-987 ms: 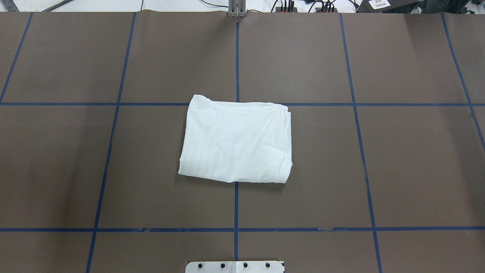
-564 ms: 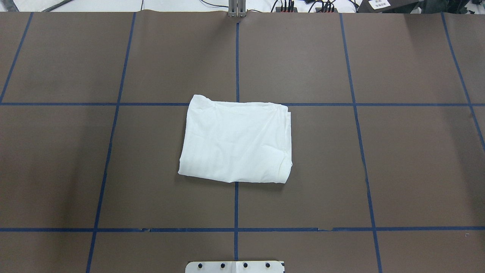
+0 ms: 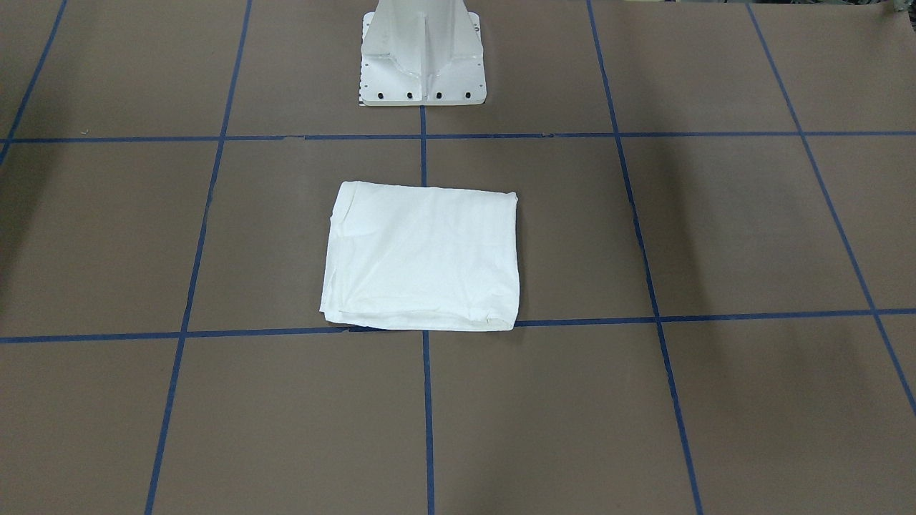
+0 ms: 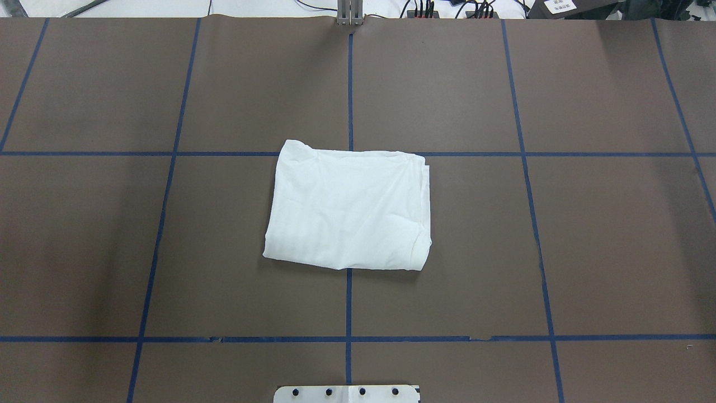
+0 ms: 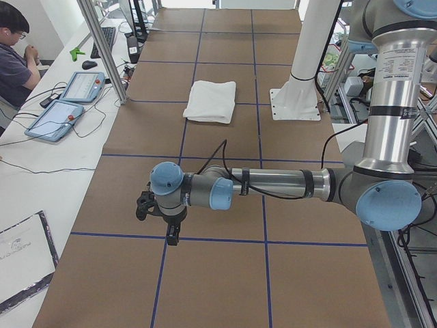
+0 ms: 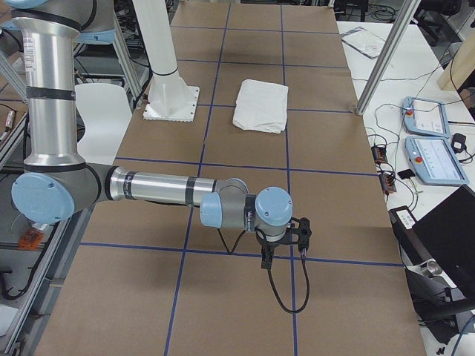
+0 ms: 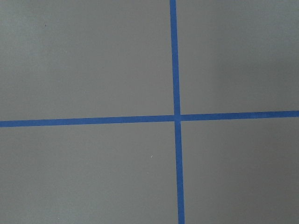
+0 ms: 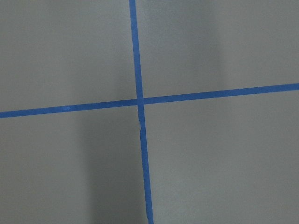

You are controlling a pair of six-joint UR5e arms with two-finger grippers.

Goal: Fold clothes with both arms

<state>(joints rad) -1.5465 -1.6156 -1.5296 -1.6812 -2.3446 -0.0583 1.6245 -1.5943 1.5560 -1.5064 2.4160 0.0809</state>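
Note:
The clothes (image 4: pixel 349 207) are one white shirt, folded into a neat rectangle and lying flat at the table's middle, as also seen from the front (image 3: pixel 422 257) and both ends (image 5: pixel 212 101) (image 6: pixel 261 105). Neither arm is near it. My left gripper (image 5: pixel 158 215) hangs over the bare table far toward the left end. Far toward the right end hangs my right gripper (image 6: pixel 286 241). Each shows only in a side view, so I cannot tell whether either is open or shut. Both wrist views hold only brown table and crossing blue tape.
The white pedestal (image 3: pixel 422 50) stands just behind the shirt on the robot's side. Blue tape lines (image 4: pixel 349 89) grid the brown table. A person (image 5: pixel 17 55), tablets (image 5: pixel 65 102) and cables sit at a side bench beyond the far edge.

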